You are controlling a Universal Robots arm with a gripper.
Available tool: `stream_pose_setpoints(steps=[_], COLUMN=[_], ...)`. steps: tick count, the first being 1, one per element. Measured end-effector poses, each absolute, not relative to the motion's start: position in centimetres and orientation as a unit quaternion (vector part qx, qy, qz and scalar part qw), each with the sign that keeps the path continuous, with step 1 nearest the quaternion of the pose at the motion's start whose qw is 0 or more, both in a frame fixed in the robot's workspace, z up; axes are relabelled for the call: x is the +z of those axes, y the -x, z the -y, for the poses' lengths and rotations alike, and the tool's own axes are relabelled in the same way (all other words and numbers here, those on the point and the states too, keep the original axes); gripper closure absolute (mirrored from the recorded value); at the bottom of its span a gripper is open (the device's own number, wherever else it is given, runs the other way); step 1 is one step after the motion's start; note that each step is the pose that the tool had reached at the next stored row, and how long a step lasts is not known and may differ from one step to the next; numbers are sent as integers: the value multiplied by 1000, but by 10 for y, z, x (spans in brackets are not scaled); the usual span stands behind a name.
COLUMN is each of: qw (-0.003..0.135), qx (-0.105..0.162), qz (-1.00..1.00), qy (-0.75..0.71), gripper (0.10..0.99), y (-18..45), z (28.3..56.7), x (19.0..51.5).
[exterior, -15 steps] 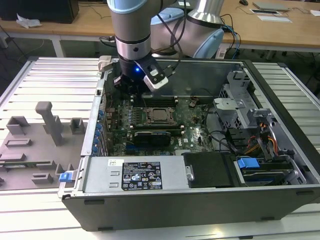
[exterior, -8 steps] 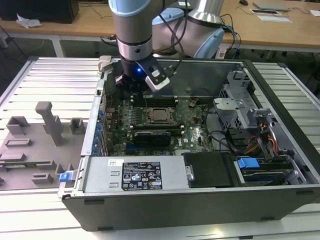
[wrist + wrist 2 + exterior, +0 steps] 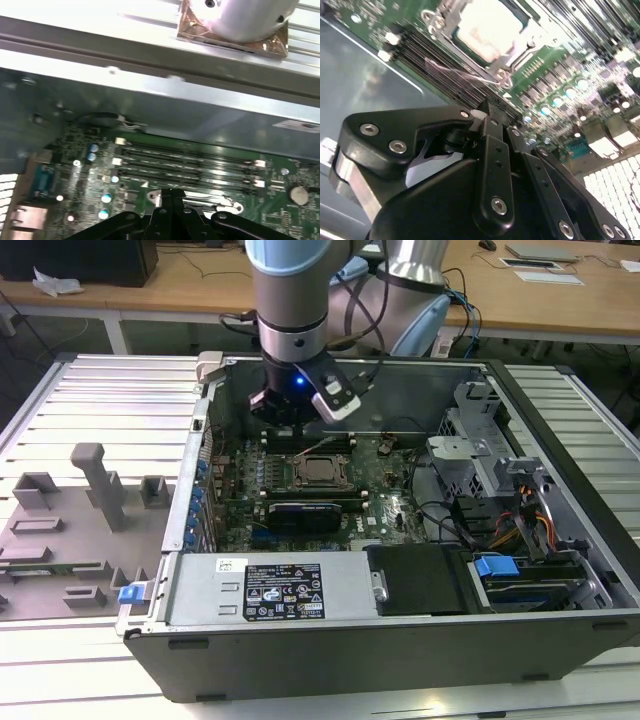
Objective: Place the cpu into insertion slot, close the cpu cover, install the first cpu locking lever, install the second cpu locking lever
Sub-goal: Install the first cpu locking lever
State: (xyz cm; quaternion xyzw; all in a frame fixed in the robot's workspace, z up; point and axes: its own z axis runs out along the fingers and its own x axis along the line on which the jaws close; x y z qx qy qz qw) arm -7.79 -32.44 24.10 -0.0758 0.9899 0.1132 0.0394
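The cpu [image 3: 322, 471] lies flat in the insertion slot [image 3: 303, 483] on the green motherboard, its pale top bright in the second wrist view [image 3: 489, 29]. The cpu cover [image 3: 516, 58], a silver frame, lies down around the chip. A thin wire locking lever [image 3: 462, 74] runs along the socket's side nearest the fingers. My gripper [image 3: 299, 440] hangs just behind the socket, over the black memory slots [image 3: 190, 161]. Its fingers are pressed together with nothing between them, seen in both wrist views [image 3: 491, 109] [image 3: 172, 194].
The motherboard sits in an open computer case [image 3: 330, 645] with a power supply [image 3: 270, 590] along the front, drive bays and cables [image 3: 500, 510] on the exterior view's right. A long black card [image 3: 305, 512] lies in front of the socket. A grey fixture tray [image 3: 70, 530] stands on the exterior view's left.
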Motion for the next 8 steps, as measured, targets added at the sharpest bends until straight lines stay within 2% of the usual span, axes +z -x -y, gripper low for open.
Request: stream_pose_setpoints(steps=[8], qw=[39], qx=[113], qz=[-990], qy=[76], gripper=[980], y=[49], z=[325], x=[240])
